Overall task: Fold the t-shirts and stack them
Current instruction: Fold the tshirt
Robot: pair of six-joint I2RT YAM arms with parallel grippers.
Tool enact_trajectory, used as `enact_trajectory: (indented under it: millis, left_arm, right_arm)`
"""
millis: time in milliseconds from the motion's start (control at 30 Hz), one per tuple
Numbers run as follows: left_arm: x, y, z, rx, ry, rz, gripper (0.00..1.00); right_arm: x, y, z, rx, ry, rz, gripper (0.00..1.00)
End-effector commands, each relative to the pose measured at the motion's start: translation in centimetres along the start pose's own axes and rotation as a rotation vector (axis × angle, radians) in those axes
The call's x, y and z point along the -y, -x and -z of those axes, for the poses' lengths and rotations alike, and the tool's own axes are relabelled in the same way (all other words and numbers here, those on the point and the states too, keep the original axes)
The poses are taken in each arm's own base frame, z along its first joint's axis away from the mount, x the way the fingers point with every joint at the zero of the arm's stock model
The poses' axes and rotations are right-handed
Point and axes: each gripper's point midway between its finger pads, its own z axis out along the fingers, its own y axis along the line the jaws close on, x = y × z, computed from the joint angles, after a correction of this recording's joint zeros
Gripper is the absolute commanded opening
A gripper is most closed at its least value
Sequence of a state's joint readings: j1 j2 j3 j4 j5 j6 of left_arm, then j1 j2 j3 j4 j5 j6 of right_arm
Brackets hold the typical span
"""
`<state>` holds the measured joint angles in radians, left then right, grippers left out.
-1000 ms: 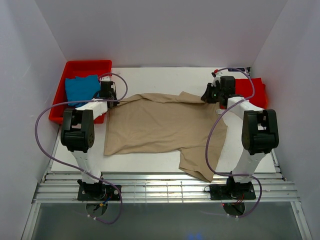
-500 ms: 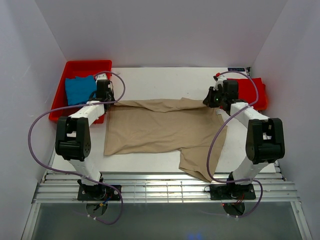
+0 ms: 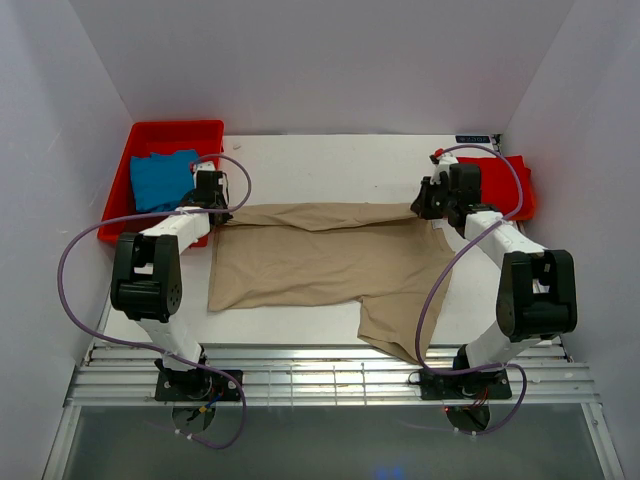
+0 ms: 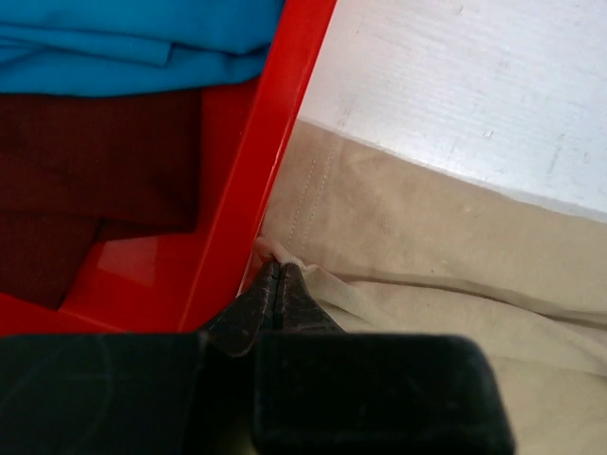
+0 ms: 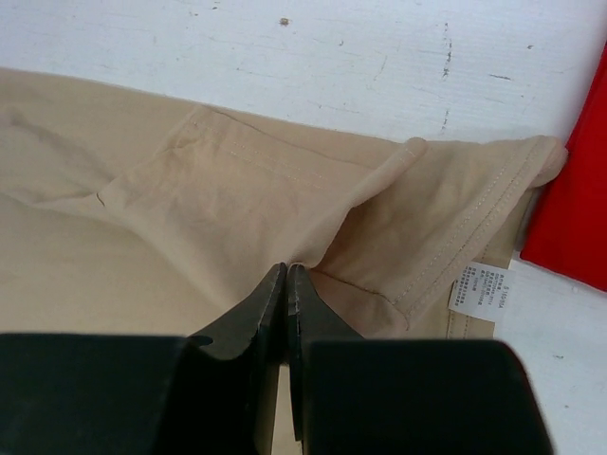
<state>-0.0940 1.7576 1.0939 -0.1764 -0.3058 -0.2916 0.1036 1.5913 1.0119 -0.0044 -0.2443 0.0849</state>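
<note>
The tan t-shirt (image 3: 320, 260) lies spread over the middle of the table with its far edge folded over in a strip. My left gripper (image 3: 220, 209) is shut on its far left corner, right against the red tray (image 3: 128, 160). Seen from the left wrist, the left gripper (image 4: 276, 269) pinches a tan fold (image 4: 398, 237) beside the tray wall (image 4: 285, 142). My right gripper (image 3: 421, 208) is shut on the far right corner; in the right wrist view the right gripper (image 5: 286, 270) pinches tan cloth (image 5: 237, 190). The blue t-shirt (image 3: 163, 178) lies in the tray. The red t-shirt (image 3: 503, 184) lies at the far right.
One tan sleeve (image 3: 392, 328) reaches the table's near edge by the metal rails (image 3: 320, 380). A white care label (image 5: 472, 289) shows on the tan hem, next to the red t-shirt (image 5: 579, 218). White walls close in the table on three sides.
Both grippers have moved up a little with the tan shirt's far corners in them. The far edge, which was rumpled, now lies straighter between them.
</note>
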Motion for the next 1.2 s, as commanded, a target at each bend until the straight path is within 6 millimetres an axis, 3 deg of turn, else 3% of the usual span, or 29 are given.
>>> enact_trajectory:
  millis: [0,67,200,300,367,533,633,667,833,867,900,1033,1167]
  left_arm:
    - [-0.7,0.3,1.2,0.007,0.022,-0.013,0.0]
    - [-0.9,-0.5,1.2,-0.027,0.031,-0.016,0.03]
    - [-1.8,-1.7,1.4,-0.078,0.096,-0.009,0.36]
    - [-2.0,-1.6,2.3,-0.068,0.123,-0.008,0.41]
    - [-1.6,-0.4,3.4,-0.031,0.114,0.001,0.41]
    - [-0.1,3.0,5.5,0.063,0.073,0.039,0.41]
    - [1.6,4.3,5.4,0.08,0.029,0.057,0.37]
    - [2.2,4.5,4.7,0.073,0.023,0.054,0.35]
    - [4.0,3.8,1.7,0.026,0.022,0.035,0.24]
    - [4.2,2.7,0.4,-0.007,0.035,0.017,0.22]
    - [4.5,3.0,0.0,-0.01,0.034,0.017,0.22]
    - [4.8,2.1,-1.5,-0.049,0.048,0.0,0.23]
    - [4.4,1.1,-1.8,-0.075,0.07,-0.011,0.24]
  right_arm:
    - [0.2,0.5,0.9,0.028,-0.029,0.028,0.08]
    - [0.7,-0.7,1.1,-0.011,-0.055,0.019,0.08]
    - [1.5,-2.1,1.5,-0.056,-0.104,0.014,0.11]
    - [2.4,-3.1,2.1,-0.109,-0.158,0.003,0.24]
    - [2.8,-2.7,2.7,-0.105,-0.195,0.005,0.32]
    - [3.0,-0.3,4.0,-0.035,-0.233,0.027,0.37]
    - [2.5,0.9,3.2,-0.015,-0.195,0.028,0.37]
    - [2.6,0.4,2.2,-0.042,-0.189,0.019,0.37]
    - [2.6,1.7,-0.9,-0.05,-0.146,-0.01,0.37]
    - [2.9,1.2,-1.9,-0.074,-0.146,-0.016,0.37]
    - [3.0,2.2,-2.3,-0.059,-0.144,-0.012,0.38]
    - [4.1,2.0,-4.6,-0.107,-0.16,-0.01,0.38]
    - [4.9,2.2,-5.0,-0.124,-0.201,0.003,0.38]
